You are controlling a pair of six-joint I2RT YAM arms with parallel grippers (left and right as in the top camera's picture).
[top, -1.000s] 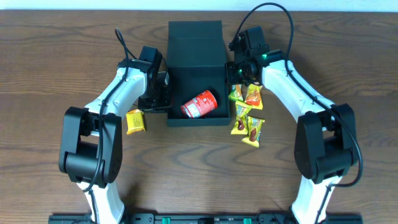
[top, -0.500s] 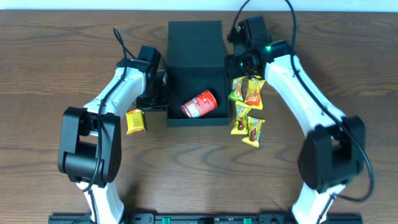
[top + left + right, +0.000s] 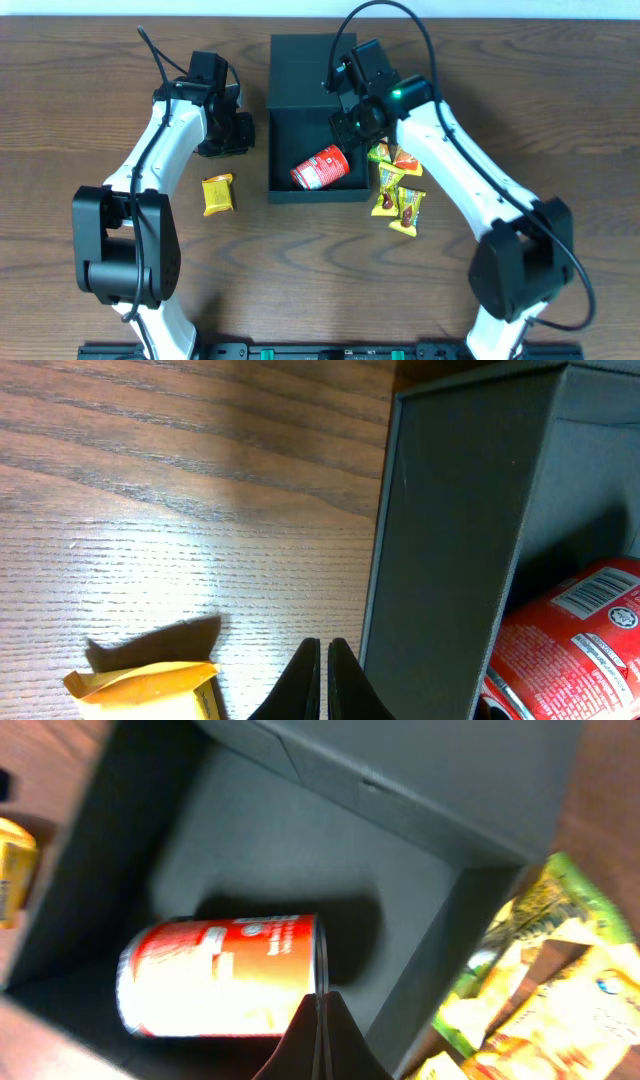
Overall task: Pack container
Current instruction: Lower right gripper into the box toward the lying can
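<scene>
The dark teal container (image 3: 283, 190) sits open at the table's middle, its flap lid (image 3: 312, 70) folded back. A red can (image 3: 321, 167) lies on its side inside; it also shows in the right wrist view (image 3: 220, 975) and the left wrist view (image 3: 580, 640). My left gripper (image 3: 243, 133) is shut and empty, just outside the container's left wall (image 3: 450, 530). My right gripper (image 3: 345, 128) is shut and empty, above the container's right inner side near the can. A yellow snack packet (image 3: 217, 193) lies left of the container. Several snack packets (image 3: 397, 185) lie to its right.
The yellow packet (image 3: 150, 685) shows at the lower left of the left wrist view. Green and orange packets (image 3: 540, 970) lie outside the container's right wall in the right wrist view. Bare wooden table (image 3: 560, 120) surrounds everything.
My right gripper has moved left from the container's right edge to over its inside. My left gripper has pulled back up and left, away from the container's left wall.
</scene>
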